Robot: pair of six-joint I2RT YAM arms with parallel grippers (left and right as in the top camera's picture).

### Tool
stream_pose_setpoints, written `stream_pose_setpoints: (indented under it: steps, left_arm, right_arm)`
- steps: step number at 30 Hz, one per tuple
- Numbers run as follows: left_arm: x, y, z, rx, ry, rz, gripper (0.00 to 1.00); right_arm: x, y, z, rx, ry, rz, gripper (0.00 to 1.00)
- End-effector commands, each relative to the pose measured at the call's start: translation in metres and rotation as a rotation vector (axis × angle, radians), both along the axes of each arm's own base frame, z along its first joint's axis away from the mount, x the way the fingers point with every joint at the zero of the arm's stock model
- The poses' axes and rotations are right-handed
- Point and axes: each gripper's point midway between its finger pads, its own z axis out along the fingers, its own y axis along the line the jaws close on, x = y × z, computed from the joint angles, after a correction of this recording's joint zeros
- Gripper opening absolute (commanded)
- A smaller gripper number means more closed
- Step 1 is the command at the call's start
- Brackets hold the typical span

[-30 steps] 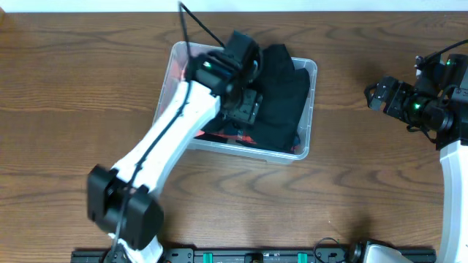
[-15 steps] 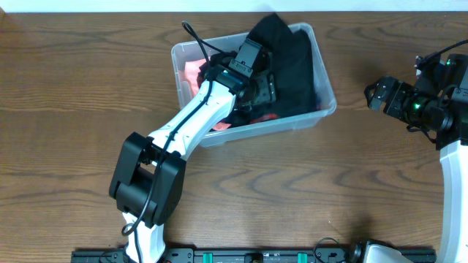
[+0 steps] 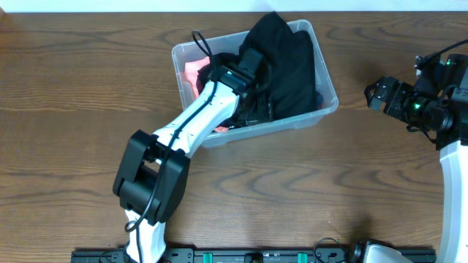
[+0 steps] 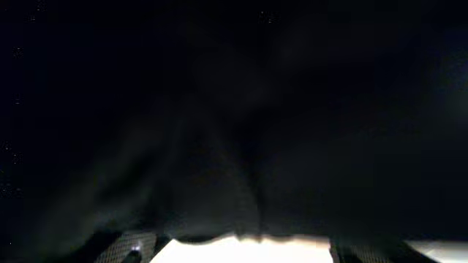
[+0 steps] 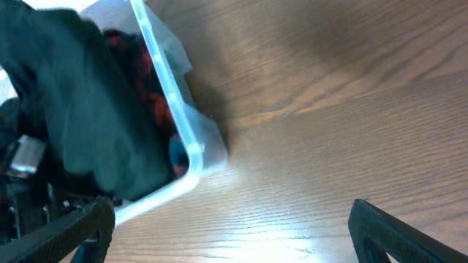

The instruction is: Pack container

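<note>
The clear plastic container (image 3: 292,124) stands skewed at the back middle of the table. It holds a big black cloth (image 3: 289,58) that bulges over the far rim, and pink and red fabric (image 3: 191,73) at its left end. My left gripper (image 3: 259,98) reaches down inside the container and into the black cloth. The left wrist view is filled by that cloth (image 4: 234,109), with the fingertips (image 4: 128,250) wide apart at the bottom corners. My right gripper (image 3: 374,95) is open and empty over bare table to the container's right. Its view shows the container's corner (image 5: 189,150).
The wooden table (image 3: 314,190) spreads out in front of the container and to both sides. The left arm's white link (image 3: 194,124) crosses the container's front left wall. A black rail (image 3: 256,256) runs along the table's near edge.
The container has turned anticlockwise and slid right and back as the left arm pushed into it. The left arm's base link has swung right. The right arm has not moved.
</note>
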Motion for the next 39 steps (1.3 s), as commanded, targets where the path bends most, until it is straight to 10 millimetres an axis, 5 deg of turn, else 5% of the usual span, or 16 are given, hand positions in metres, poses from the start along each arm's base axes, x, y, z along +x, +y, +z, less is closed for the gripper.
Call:
stream_pose_setpoints:
  steps: [1,6,11,20,22,26,30,39]
  left_arm:
    - [-0.029,0.047,-0.045,0.234,0.102,-0.147,0.75]
    - [-0.033,0.060,-0.035,0.290,0.090,-0.199,0.74]
    - [-0.028,0.059,0.003,0.263,0.009,-0.199,0.74]
    - [-0.026,0.060,0.132,0.111,-0.315,-0.146,0.77]
    - [-0.028,0.074,0.162,0.123,-0.408,-0.093,0.78]
    - [-0.038,0.127,0.215,0.253,-0.580,0.072,0.95]
    - [-0.067,0.177,0.255,0.346,-0.695,0.195,0.98]
    - [-0.141,0.223,0.286,0.298,-0.761,0.224,0.98]
  right_arm:
    - [0.000,-0.002,0.001,-0.006,-0.002,0.003,0.99]
    - [0.000,-0.002,0.001,-0.006,-0.002,0.003,0.99]
    - [0.000,-0.002,0.001,-0.006,-0.002,0.003,0.99]
    - [0.000,-0.002,0.001,-0.006,-0.002,0.003,0.99]
    - [0.000,-0.002,0.001,-0.006,-0.002,0.003,0.99]
    - [0.000,-0.002,0.001,-0.006,-0.002,0.003,0.99]
    - [0.000,-0.002,0.001,-0.006,-0.002,0.003,0.99]
    - [0.000,-0.002,0.001,-0.006,-0.002,0.003,0.99]
